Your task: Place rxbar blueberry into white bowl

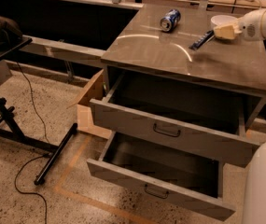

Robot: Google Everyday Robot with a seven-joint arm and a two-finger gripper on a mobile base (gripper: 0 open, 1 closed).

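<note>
Gripper point(216, 31) clenched on one end of the rxbar blueberry point(200, 40). Bar hangs off the jaws to their left, long axis slanting down toward the countertop point(160, 55). White bowl point(220, 18) sits just behind the jaws, so the next move looks short.

Grey metal bench point(160, 55) with its upper drawer point(170, 132) and lower drawer point(160, 188) both pulled open. From the right, a white robot arm's point(263, 24) claw point(215, 31) grips one end of the dark rxbar blueberry point(200, 40), holding it tilted over the benchtop, just in front of the white bowl point(222, 18). A blue can point(170, 19) lies on its side, further left.
</note>
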